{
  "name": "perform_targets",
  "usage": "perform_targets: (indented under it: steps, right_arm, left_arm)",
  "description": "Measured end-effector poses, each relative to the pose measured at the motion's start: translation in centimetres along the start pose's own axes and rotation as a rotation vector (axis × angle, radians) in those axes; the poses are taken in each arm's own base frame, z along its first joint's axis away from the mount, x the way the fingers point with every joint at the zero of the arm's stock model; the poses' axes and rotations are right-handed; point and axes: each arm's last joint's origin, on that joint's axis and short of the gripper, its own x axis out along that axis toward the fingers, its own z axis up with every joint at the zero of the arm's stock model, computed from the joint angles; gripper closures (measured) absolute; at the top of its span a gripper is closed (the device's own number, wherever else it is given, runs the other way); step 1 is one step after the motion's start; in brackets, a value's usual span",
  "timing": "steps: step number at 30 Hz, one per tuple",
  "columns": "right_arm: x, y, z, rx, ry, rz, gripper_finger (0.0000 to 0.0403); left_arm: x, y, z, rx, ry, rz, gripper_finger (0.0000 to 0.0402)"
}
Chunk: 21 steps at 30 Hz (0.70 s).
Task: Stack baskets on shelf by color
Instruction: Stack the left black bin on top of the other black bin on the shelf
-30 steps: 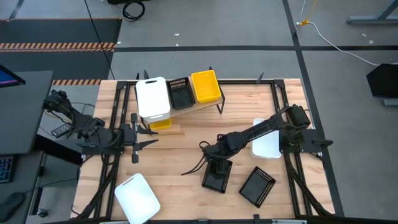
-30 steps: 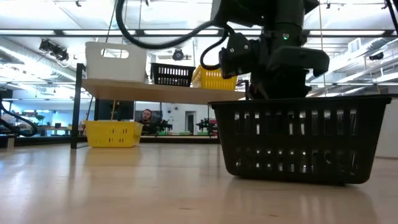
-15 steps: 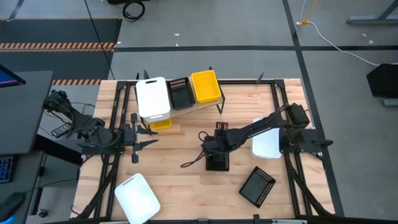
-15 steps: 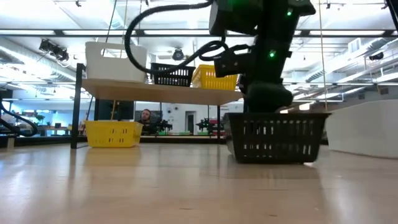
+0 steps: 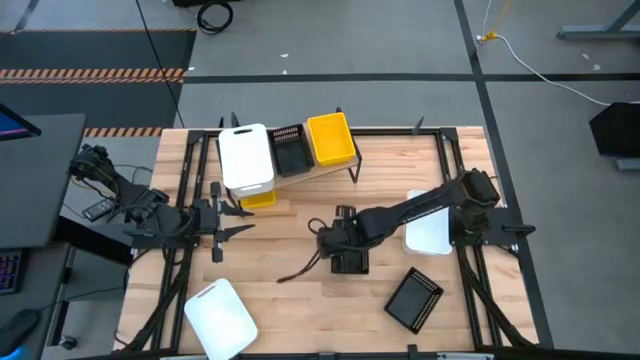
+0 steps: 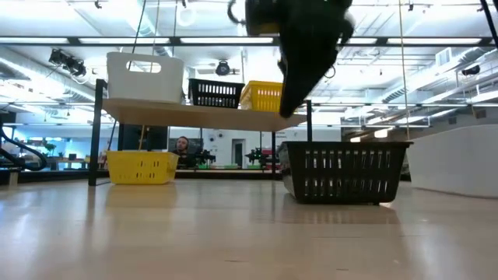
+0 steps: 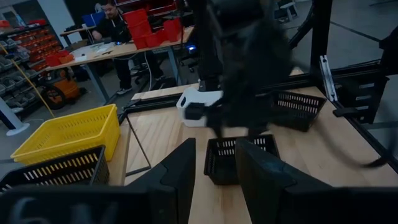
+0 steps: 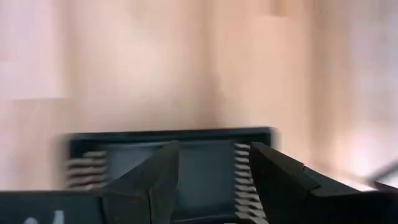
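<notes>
- Since half a second ago the right gripper (image 5: 334,238) has lifted off the black basket (image 5: 349,262), which now sits free on the tabletop (image 5: 270,290) just below it.
- Its fingers (image 8: 155,180) stand apart, holding nothing.
- Up past it, the shelf (image 5: 330,168) carries a white basket (image 5: 245,157), a black one (image 5: 290,150) and a yellow one (image 5: 331,139).
- The left gripper (image 5: 237,208) waits beside the shelf, fingers parted and empty.

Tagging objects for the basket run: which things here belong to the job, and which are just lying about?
Job:
shelf
white basket, black basket and yellow basket on it
yellow basket underneath
black basket mid-table, under the right gripper
black basket and two white baskets on the table

Lying about:
red bins
floor cable
</notes>
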Motion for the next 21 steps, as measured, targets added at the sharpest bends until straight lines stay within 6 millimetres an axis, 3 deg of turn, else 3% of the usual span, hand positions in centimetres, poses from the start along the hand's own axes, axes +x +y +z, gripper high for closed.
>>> perform_targets:
  steps: [5,11,21]
  right_arm:
    - [-1.0,2.3,-0.5,0.046,0.045,0.163,0.0203]
    - [-1.7,4.4,-1.8,0.069,0.092,0.164,0.0203]
    - [0.9,5.0,-3.9,0.100,0.133,0.170,0.0202]
  left_arm:
    - [0.0,0.0,0.0,0.000,0.000,0.000,0.0281]
    - [0.0,0.0,0.0,-0.002,0.000,0.001,0.0281]
    - [0.0,0.0,0.0,-0.002,0.000,0.000,0.0281]
